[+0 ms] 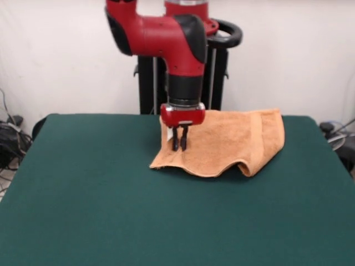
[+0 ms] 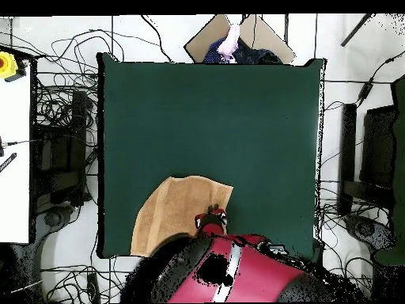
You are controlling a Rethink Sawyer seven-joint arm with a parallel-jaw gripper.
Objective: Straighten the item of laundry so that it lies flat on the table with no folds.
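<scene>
One arm reaches straight down; my hand (image 1: 179, 145) points vertically, fingers nearly together, tips on the folded towel (image 1: 233, 141) near its edge on my right, on the tabletop (image 1: 100, 199).

Sawyer arm (image 1: 166, 36): glossy red shells, black joint caps, black cylindrical wrist section. Red block with silver plate just above short black jaws. Black pedestal (image 1: 147, 83) and black ring behind.

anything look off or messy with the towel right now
Yes: the orange towel is not flat. Its front edge is folded under into a raised loop, and it lies askew near the table edge, with the gripper down on it.
</scene>
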